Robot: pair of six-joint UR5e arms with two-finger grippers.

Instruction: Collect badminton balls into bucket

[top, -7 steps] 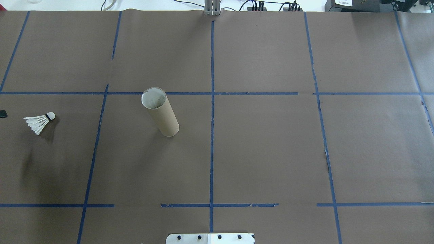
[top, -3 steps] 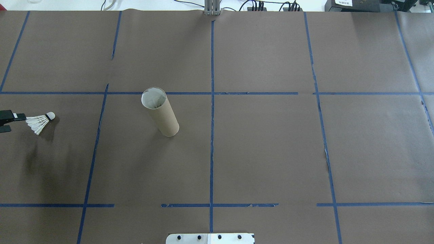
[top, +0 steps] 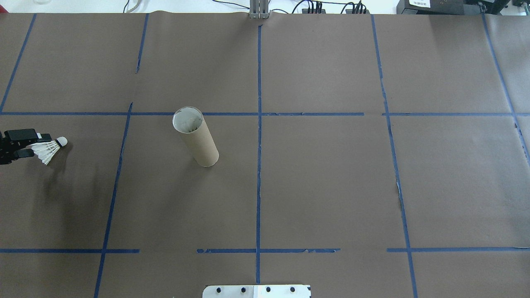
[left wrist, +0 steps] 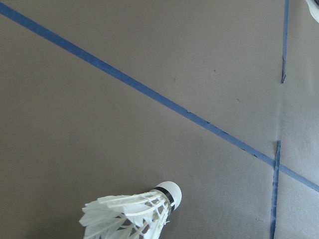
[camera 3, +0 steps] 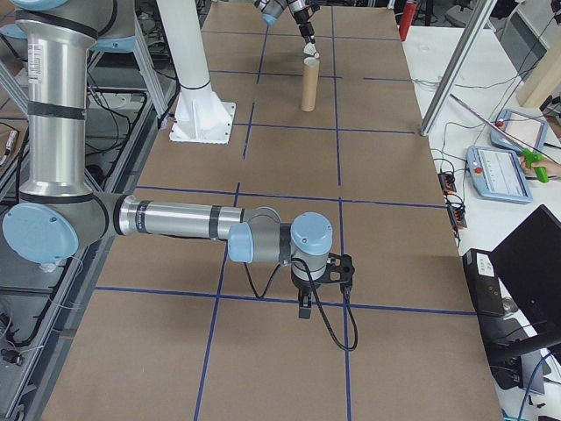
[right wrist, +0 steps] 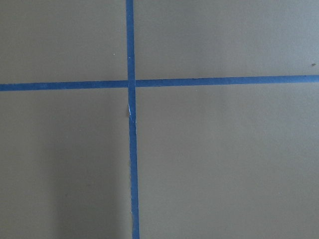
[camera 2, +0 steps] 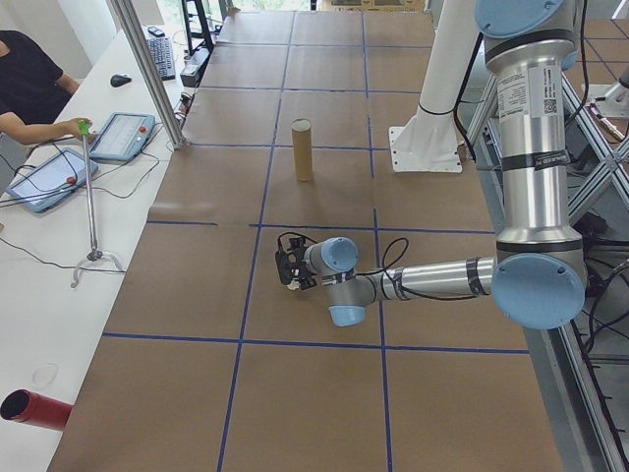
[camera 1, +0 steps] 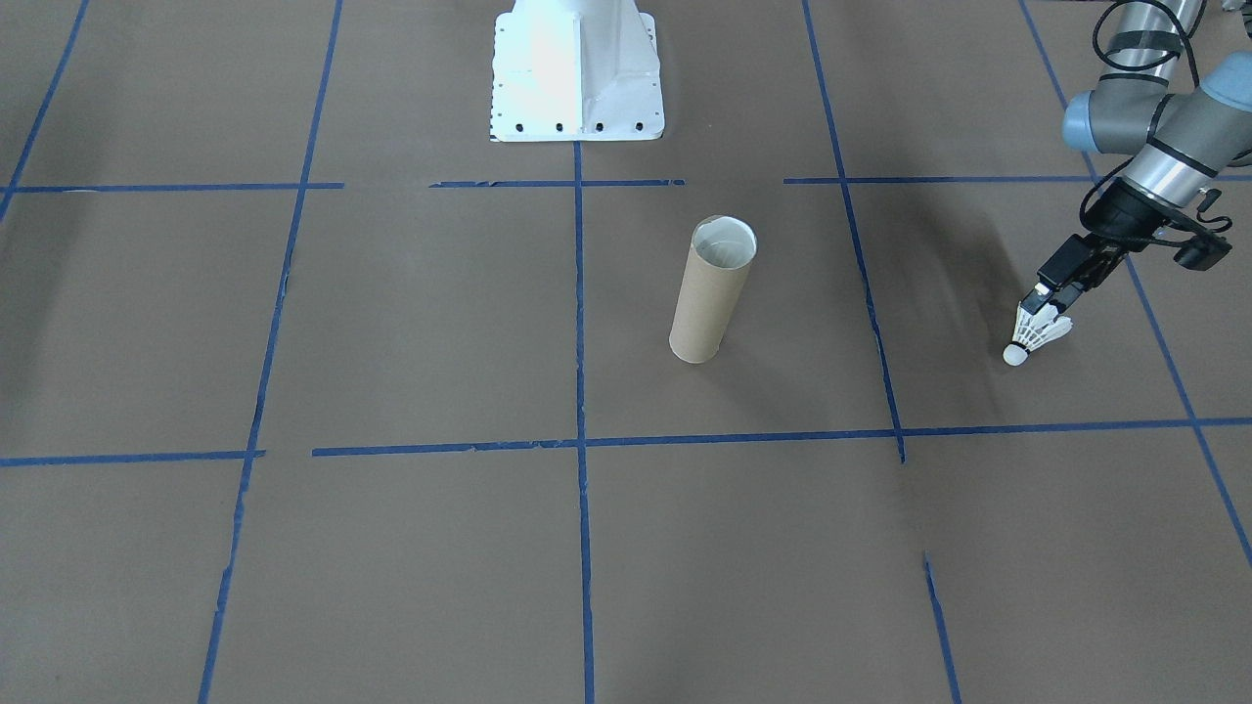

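Note:
The badminton ball (top: 50, 148), a white feather shuttlecock, lies on its side at the table's left edge, cork tip pointing right. My left gripper (top: 38, 145) stands open with one finger on each side of the feather skirt. The front view shows it (camera 1: 1045, 299) slanting down onto the shuttlecock (camera 1: 1035, 334). The left wrist view holds only the shuttlecock (left wrist: 130, 214), no fingers. The bucket (top: 195, 137), a brown cardboard tube, stands upright right of it with its mouth open. My right gripper (camera 3: 305, 303) shows only in the exterior right view, low over the paper; I cannot tell its state.
Brown paper with blue tape lines (top: 259, 124) covers the table. The white robot base (camera 1: 575, 70) stands at the near middle edge. Cables (top: 314, 7) run along the far edge. A person (camera 2: 29, 84) sits at a side table with tablets.
My left gripper has come in from the left edge and moved right until its fingers straddle the shuttlecock's feathers. Shuttlecock and tube have not moved.

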